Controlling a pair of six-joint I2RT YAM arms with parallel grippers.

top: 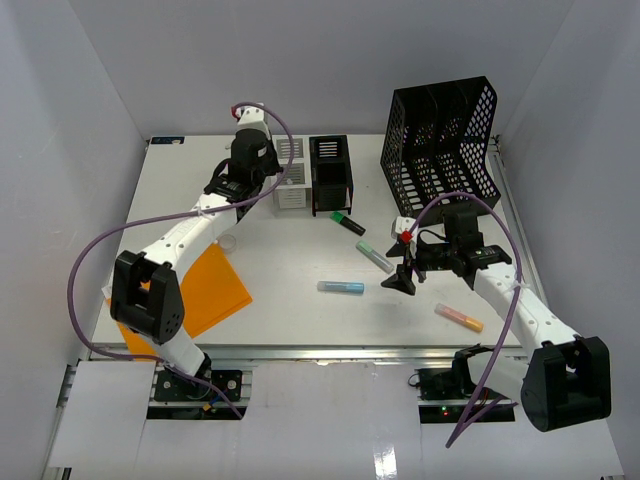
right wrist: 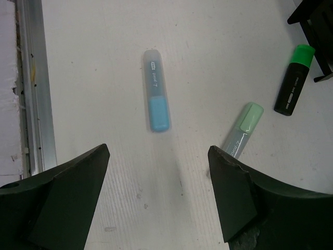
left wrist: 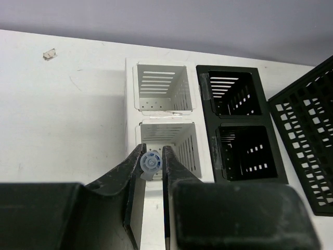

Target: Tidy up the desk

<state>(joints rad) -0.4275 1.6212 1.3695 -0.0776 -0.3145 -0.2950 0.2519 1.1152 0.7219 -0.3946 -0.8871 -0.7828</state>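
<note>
The flat white rectangular desk (top: pixel 300 320) lies below. My left gripper (left wrist: pixel 153 155) clamps a pale blue round-ended pen (left wrist: pixel 150 162). My right gripper (right wrist: pixel 157 152) stands wide apart, empty, with a blue plastic highlighter (right wrist: pixel 156 99) at 12 o'clock.

Left arm (top: pixel 190 235), right arm (top: pixel 525 312): white links, black joints (top: pixel 148 295), purple cables (top: pixel 80 262), black wedge-shaped end effector fingers (right wrist: pixel 67 192).

Loose markers: four. Three lie beneath and ahead of the right gripper (right wrist: pixel 157 151): blue marker (right wrist: pixel 156 91), mint marker (right wrist: pixel 243 129), black-and-green marker (right wrist: pixel 294 79). The pink-and-orange marker (top: pixel 459 318) lies behind it, beside the forearm. Held markers: one, the blue-ended marker (left wrist: pixel 151 161), between the left gripper (left wrist: pixel 152 155) fingers. Two-cell holders ahead of the left gripper: two, white holder (left wrist: pixel 179 94) and black holder (left wrist: pixel 208 120). File rack (left wrist: pixel 307 130): one. Orange sheet (top: pixel 215 290): one
</note>
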